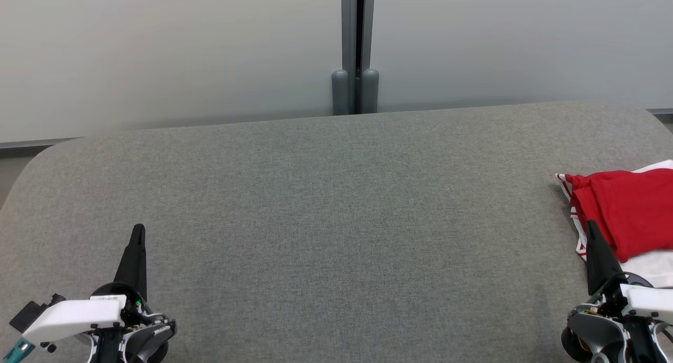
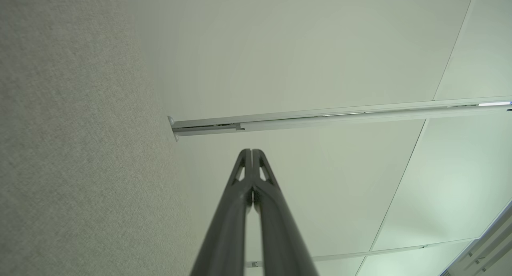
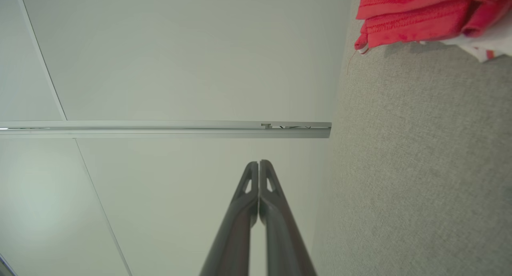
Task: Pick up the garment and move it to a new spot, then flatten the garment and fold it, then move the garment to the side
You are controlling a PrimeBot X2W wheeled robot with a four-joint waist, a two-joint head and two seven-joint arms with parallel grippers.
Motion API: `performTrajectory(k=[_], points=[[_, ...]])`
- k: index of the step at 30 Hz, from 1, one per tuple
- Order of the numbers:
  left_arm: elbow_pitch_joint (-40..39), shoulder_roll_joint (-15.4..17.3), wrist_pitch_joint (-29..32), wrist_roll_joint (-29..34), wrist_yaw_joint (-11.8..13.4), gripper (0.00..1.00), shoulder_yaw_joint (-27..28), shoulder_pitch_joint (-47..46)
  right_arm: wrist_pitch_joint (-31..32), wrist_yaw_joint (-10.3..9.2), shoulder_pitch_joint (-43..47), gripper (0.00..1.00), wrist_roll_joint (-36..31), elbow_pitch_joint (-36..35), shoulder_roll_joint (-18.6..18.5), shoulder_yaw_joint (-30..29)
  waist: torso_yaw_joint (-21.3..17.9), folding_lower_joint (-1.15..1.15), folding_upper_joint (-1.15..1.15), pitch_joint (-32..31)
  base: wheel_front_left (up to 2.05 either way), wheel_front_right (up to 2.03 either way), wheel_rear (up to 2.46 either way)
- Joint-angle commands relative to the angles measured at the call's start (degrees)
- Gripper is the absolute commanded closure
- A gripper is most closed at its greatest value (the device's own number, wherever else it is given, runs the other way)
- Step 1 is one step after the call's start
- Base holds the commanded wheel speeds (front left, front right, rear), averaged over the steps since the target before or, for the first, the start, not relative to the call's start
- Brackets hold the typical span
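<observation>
Red garment [image 1: 628, 215], folded, at right edge of grey surface [image 1: 336, 221]; left end effector [image 1: 139, 228] and right end effector [image 1: 591, 225] pressed together.

Even soft light, faint shadows, sharp focus, wrist views wide-angle warped

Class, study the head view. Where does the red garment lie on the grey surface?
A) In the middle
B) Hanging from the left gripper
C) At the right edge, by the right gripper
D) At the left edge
C: the garment rests at the right edge of the grey surface, close beside the shut right gripper.
</observation>
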Motion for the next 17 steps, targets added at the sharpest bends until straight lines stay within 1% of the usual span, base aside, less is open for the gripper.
performTrajectory(k=[1,17], points=[[0.07,0.07,0.24,0.12,-0.19,1.0,0.33,-0.89,0.39,0.02,0.46,1.0,-0.05,-0.05,-0.13,-0.06,0.0,0.0,0.0,0.0,0.0,0.0,0.0],[0.09,-0.03,0.43,0.29,-0.19,1.0,0.57,-0.91,0.49,0.02,0.44,1.0,-0.16,-0.04,-0.06,-0.16,0.0,0.0,0.0,0.0,0.0,0.0,0.0]])
